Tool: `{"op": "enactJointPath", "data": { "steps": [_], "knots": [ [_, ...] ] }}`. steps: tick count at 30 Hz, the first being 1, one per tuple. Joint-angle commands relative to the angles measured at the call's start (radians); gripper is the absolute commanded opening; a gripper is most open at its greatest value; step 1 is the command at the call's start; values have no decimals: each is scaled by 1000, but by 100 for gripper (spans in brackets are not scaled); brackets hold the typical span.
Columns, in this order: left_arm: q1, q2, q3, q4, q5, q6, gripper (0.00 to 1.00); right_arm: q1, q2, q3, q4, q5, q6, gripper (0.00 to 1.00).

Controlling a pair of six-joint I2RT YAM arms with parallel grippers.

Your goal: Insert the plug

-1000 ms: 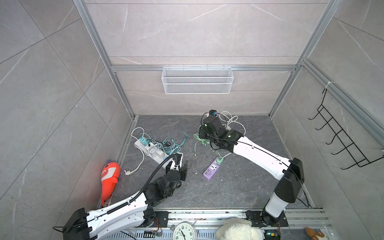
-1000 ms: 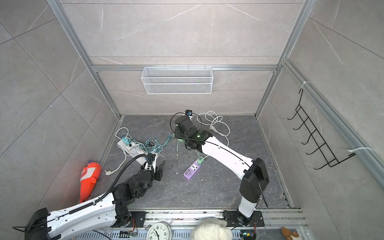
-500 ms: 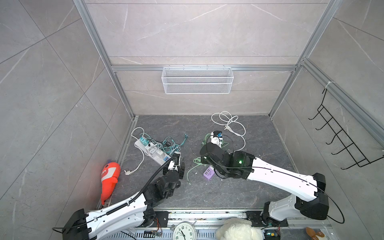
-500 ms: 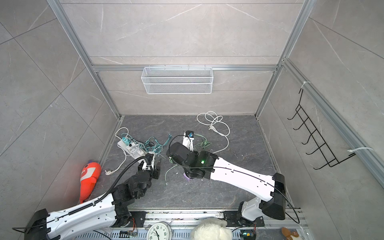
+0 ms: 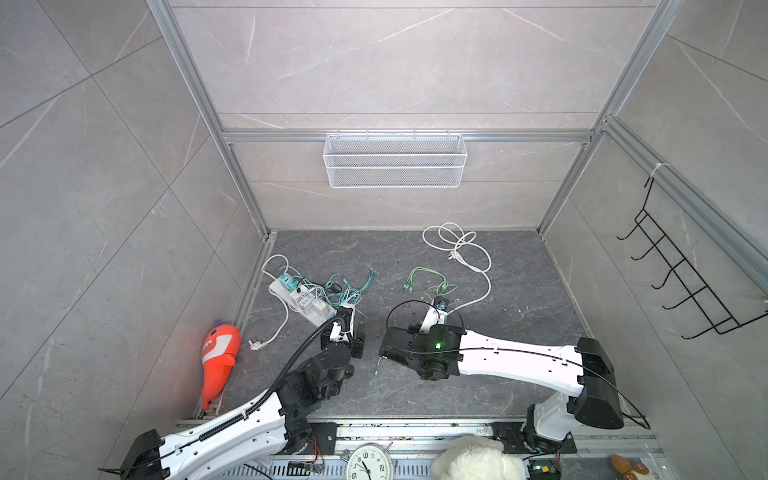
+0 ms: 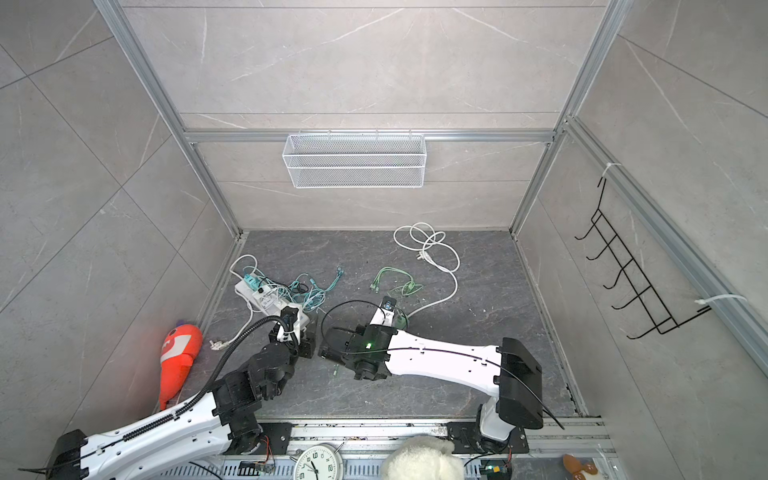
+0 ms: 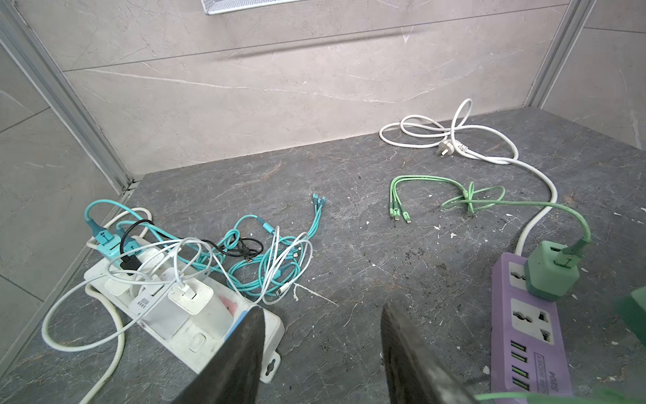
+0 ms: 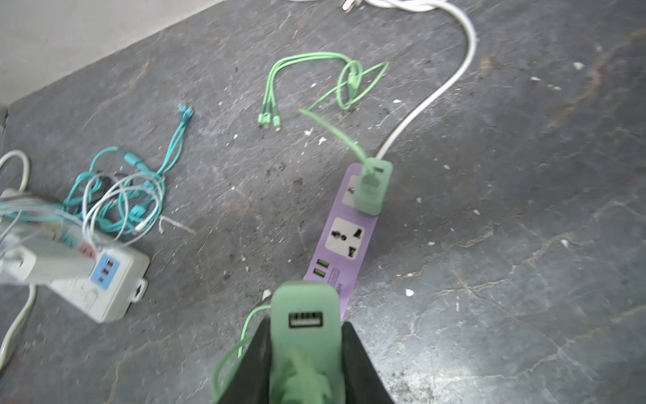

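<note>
Plug (image 8: 307, 346): green charger block, pinched by its sides between black fingers (image 8: 354, 363) of right gripper (image 8: 306, 322). Jaws closed hard on it, USB port turned toward the wrist camera. Held over the near end of purple power strip (image 8: 337, 280) and hiding that end. No contact with the strip.

Middle socket (image 8: 344, 239) of the strip free. Far socket filled by second green charger (image 8: 372, 190), with green lead (image 8: 351, 80) plugged into its port. White cord (image 8: 430, 99) running from the strip's far end toward the back wall.

Left gripper (image 7: 321, 307): jaws partly apart, nothing between them. Poised over bare desk (image 7: 349, 245) between white power strip (image 7: 195, 335) and the purple one. White strip crowded with white and teal adapters. Tangle of teal cables (image 7: 241, 276) just beside it.

Orange toy (image 5: 218, 357) lying against the left wall in both top views, well apart from both strips.
</note>
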Motion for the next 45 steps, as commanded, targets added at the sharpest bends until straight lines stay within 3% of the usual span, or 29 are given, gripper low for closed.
{"op": "enactJointPath", "data": {
  "steps": [1, 11, 23, 31, 39, 45],
  "knots": [
    [2, 11, 8, 18, -12, -16, 56, -45, -4, -20, -81, 36, 77, 2],
    [1, 133, 42, 76, 29, -15, 56, -147, -11, -146, 92, -75, 3, 2],
    [1, 197, 28, 134, 54, -23, 56, -233, 72, -105, 155, -201, -93, 2],
    [2, 317, -8, 361, 249, 42, 55, -266, 89, -141, 226, -259, -117, 0],
    [3, 547, -34, 660, 415, 113, 52, -277, 100, -128, 212, -255, -114, 0],
    [1, 655, -49, 865, 474, 109, 50, -282, 79, -156, 229, -266, -108, 0]
  ]
}}
